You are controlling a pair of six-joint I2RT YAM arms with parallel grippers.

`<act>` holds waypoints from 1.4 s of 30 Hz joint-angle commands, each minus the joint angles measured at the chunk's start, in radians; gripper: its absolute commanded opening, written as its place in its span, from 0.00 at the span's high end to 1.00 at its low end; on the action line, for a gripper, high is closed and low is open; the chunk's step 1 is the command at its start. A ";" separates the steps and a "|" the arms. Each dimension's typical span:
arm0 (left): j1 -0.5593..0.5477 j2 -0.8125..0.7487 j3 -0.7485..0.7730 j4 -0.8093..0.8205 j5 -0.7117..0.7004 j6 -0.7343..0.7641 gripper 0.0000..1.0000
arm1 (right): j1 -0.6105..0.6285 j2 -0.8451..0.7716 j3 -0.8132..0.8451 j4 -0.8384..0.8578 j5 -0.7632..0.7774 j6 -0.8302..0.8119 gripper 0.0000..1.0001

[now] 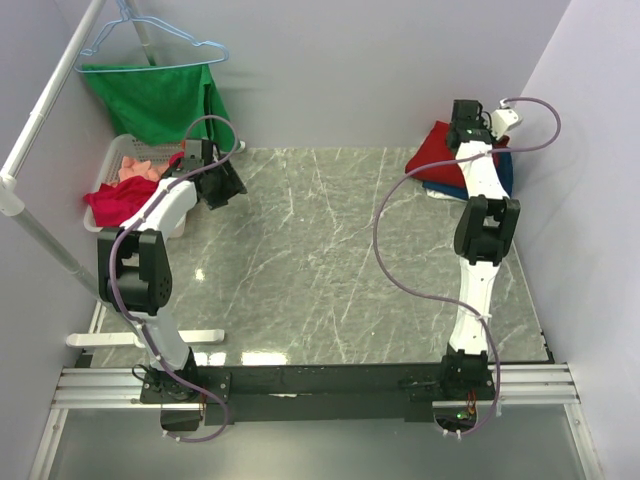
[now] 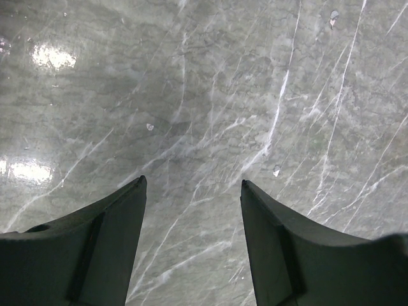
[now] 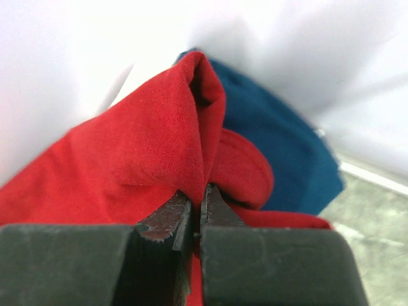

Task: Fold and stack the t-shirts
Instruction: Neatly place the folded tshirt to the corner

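The left end effector (image 2: 191, 186) hangs over a bare stretch of the surface (image 1: 300, 260) near its far left corner. Its two dark fingers stand well apart with nothing between them; the left wrist view shows only grey-green marble with white veins below. None of the shirts touches it.

Further back, in the far right corner, the right end effector (image 3: 197, 199) is closed down to a thin slit. A raised fold of the red t-shirt (image 3: 146, 146) is pinched between its tips. The cloth rises in a ridge straight above the fingers and spreads out to the left of them. The blue t-shirt (image 3: 280, 159) lies just behind and to the right of that fold, partly under the red one. In the top view both form a pile against the right wall, and the right arm stretches over them.

The surface is glossy and reflects the ceiling lights near the arm bases. Off its far left edge stands a white basket (image 1: 108, 165). It holds a crimson t-shirt (image 1: 115, 200) draped over the near rim and a pink t-shirt (image 1: 140, 165) behind that. Beyond the basket a green garment (image 1: 150, 100) hangs on a light-blue hanger (image 1: 160, 38) from a white pole (image 1: 45, 115). Plain pale walls (image 1: 350, 70) close in the back and the sides.
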 commanded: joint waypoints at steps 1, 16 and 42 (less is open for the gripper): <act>-0.007 -0.022 0.030 -0.003 0.016 0.009 0.34 | -0.050 -0.013 -0.021 0.044 0.104 -0.076 1.00; -0.029 -0.005 0.062 -0.023 0.013 0.016 0.34 | -0.147 0.011 -0.010 0.045 0.009 -0.130 0.65; -0.050 -0.115 -0.059 0.014 -0.015 0.048 0.34 | 0.140 -0.149 -0.190 0.254 0.103 -0.384 0.21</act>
